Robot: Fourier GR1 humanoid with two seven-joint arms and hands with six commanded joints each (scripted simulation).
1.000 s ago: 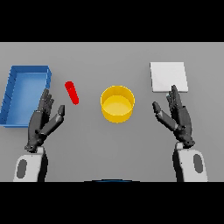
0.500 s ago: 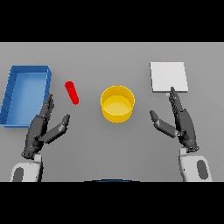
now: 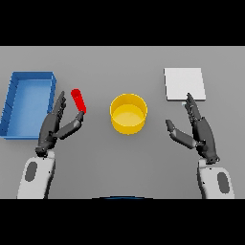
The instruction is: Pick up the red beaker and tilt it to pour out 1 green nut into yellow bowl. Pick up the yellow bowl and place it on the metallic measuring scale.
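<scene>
The red beaker (image 3: 78, 100) stands upright on the grey bench (image 3: 122, 162), toward the left edge, between the blue tray (image 3: 15, 111) and the yellow bowl (image 3: 128, 113), which sits near the middle. The left hand (image 3: 53, 128) is spread wide beside the beaker's lower end, thumb reaching toward it and apparently just touching, fingers straight and gripping nothing; I judge it is set this way to close round the beaker for the lift. The right hand (image 3: 197, 129) waits open and relaxed on the right side, just in front of the pale square measuring scale (image 3: 184, 83), likely placed for moving the bowl there afterwards. No green nut can be made out; whether one sits inside the beaker is hidden. The bowl looks empty, though its near wall hides part of the floor
</scene>
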